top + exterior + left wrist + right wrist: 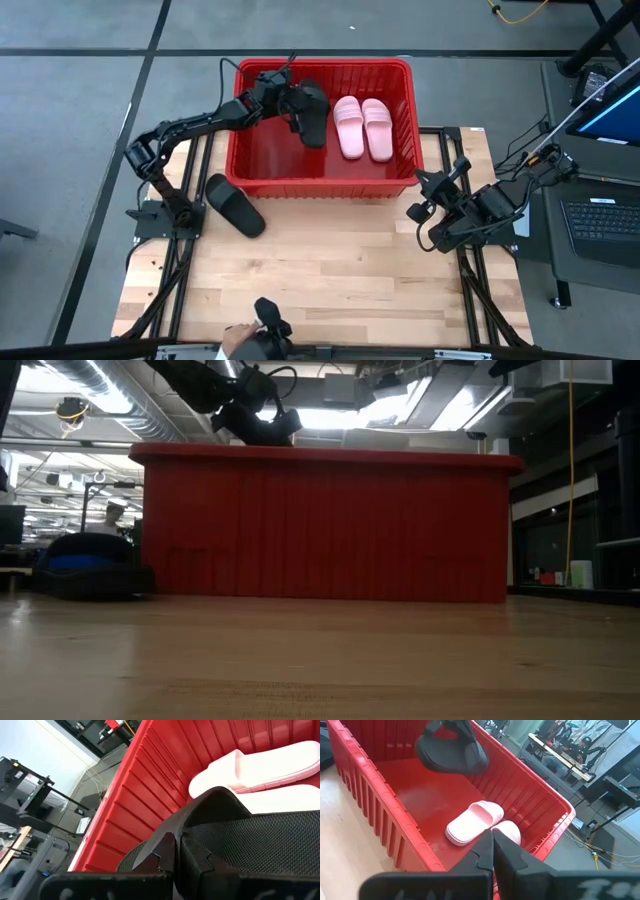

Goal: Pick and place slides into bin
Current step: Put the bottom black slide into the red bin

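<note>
Slides, left to right: one black slide lies on the wooden counter just outside the bin's near left corner. Left hand reaches over the red bin, clamped on the second black slide, which hangs above the bin floor. Two pink slides lie side by side inside the bin, right of centre. Right hand waits near the bin's right corner, fingers closed, holding nothing.
</note>
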